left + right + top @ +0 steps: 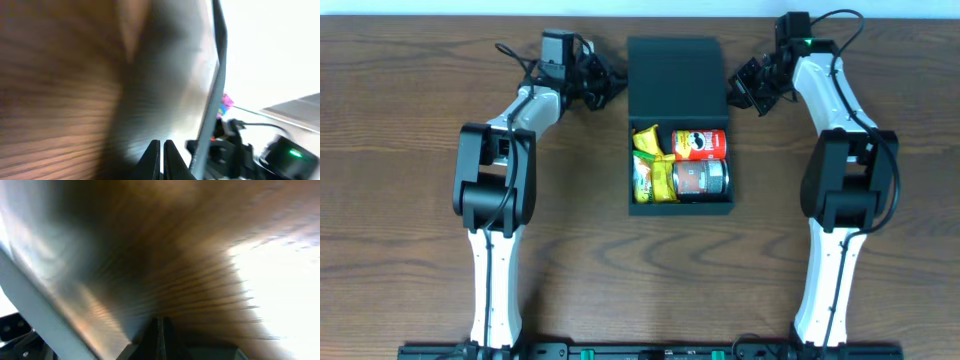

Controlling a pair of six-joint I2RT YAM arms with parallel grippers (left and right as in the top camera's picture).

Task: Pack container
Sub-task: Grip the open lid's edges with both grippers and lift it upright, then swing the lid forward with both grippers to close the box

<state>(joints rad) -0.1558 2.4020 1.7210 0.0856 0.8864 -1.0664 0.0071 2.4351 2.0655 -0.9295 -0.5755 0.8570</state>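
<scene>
My left pincer [603,90] and right pincer [737,92] are pressed together, empty; the container [681,208] seems stiff, its lid [675,75] light, liftable at the edges

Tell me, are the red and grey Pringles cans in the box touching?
Touching. Overhead, the red Pringles can lies flush against the grey Pringles can, with no gap between them.

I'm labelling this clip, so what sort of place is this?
Likely a robot lab bench, not a home: left arm and right arm fixed at a wooden table, an open box of snacks between them.
</scene>
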